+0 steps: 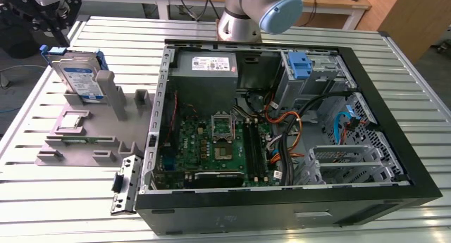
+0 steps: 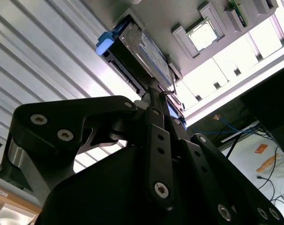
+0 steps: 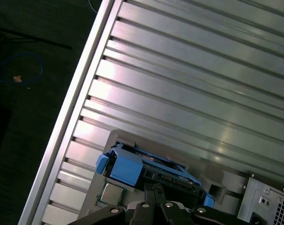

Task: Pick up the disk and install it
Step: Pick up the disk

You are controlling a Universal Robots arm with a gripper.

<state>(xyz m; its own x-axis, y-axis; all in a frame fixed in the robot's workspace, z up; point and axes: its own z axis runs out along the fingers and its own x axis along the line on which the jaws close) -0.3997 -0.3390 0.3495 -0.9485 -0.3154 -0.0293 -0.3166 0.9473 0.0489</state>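
As disk sits in jig nr PC case, gripper's above.

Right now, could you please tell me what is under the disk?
The disk stands on edge in a grey holder on the slatted table; the holder covers its lower edge.

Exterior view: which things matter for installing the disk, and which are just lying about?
Job: disk, upright in grey fixture; gripper close by it; open computer case.
Lying about: power-supply box; bare blue bracket inside the case; chip on the fixture.
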